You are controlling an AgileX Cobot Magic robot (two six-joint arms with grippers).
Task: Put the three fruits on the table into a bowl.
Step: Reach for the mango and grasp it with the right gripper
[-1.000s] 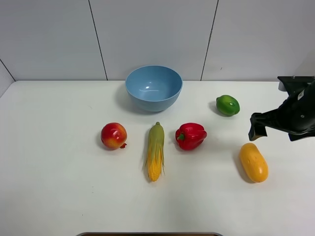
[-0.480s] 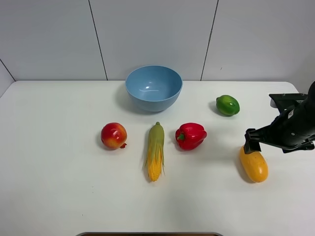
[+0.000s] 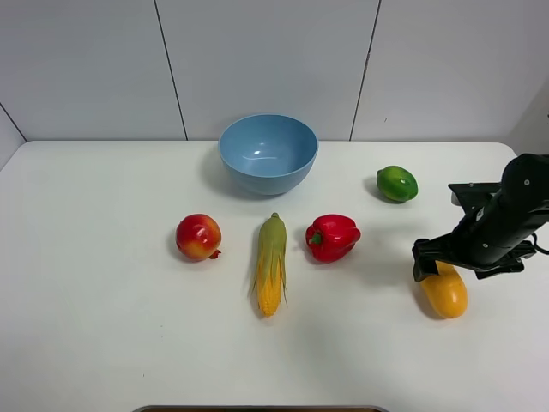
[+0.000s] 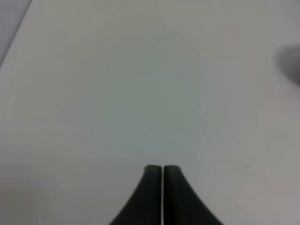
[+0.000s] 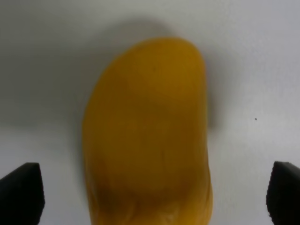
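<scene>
The orange-yellow mango-like fruit (image 3: 445, 294) lies on the white table (image 3: 103, 326) at the right. My right gripper (image 3: 439, 268) is open just above it, fingers straddling it; the right wrist view shows the fruit (image 5: 147, 136) filling the space between the two fingertips (image 5: 21, 190). The green fruit (image 3: 396, 184) sits at the back right. The red-yellow pomegranate-like fruit (image 3: 198, 236) sits at the left of centre. The light-blue bowl (image 3: 268, 154) stands empty at the back centre. My left gripper (image 4: 162, 169) is shut and empty over bare table; it is out of the exterior view.
A yellow-green corn cob (image 3: 271, 263) and a glossy red bell pepper (image 3: 331, 237) lie in the middle row between the pomegranate-like fruit and the mango-like fruit. A grey panelled wall runs behind the table.
My right gripper has moved down and to the left, from above and beyond the mango-like fruit to straddling its far end. Nothing else has moved.
</scene>
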